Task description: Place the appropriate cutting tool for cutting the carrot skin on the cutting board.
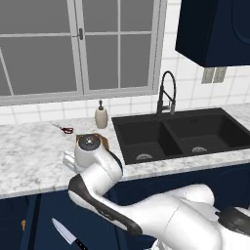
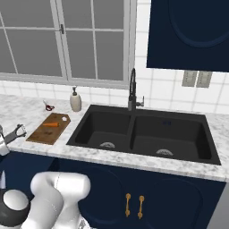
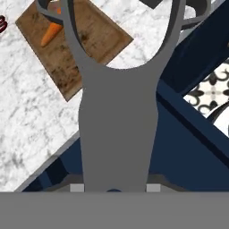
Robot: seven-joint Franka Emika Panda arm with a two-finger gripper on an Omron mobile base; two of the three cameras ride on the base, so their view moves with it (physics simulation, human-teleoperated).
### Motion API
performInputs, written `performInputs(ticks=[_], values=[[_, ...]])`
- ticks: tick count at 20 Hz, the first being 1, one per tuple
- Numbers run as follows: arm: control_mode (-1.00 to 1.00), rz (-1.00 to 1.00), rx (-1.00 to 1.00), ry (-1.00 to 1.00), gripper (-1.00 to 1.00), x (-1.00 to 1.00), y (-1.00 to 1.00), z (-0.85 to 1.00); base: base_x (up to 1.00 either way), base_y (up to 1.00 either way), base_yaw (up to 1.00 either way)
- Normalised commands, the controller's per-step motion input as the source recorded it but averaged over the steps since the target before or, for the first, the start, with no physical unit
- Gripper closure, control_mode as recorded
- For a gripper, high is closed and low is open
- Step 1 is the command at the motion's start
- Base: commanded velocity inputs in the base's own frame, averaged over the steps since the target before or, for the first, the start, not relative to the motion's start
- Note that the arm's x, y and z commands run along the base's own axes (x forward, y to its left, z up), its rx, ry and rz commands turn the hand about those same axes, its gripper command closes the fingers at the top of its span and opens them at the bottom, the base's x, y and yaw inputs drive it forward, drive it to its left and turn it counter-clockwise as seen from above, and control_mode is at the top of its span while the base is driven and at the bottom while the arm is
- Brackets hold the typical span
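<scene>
Peeler [image 3: 118,125] clamped in fingers, above counter edge beside cutting board [image 3: 89,40].

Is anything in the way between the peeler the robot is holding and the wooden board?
Nothing visible blocks it. The pincer holds the grey peeler above the counter's front edge, with bare marble between it and the cutting board. The carrot lies at the board's far end, leaving free space nearer.
</scene>
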Motion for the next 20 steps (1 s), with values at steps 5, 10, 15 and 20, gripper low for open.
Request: performInputs(ticks=[5,10,15,20], values=[[-1.0,-0.12,0.02,0.05,1.0,0.91,0.0,-0.13,0.0,0.0,0.0],[-1.0,-0.11,0.08,0.08,1.0,0.83,-0.01,-0.23,0.0,0.0,0.0],[-1.0,-0.04,0.03,0.11,1.0,0.75,0.0,-0.46,0.0,0.0,0.0],[-1.0,0.0,0.0,0.07,1.0,0.36,0.0,-0.58,0.0,0.0,0.0]])
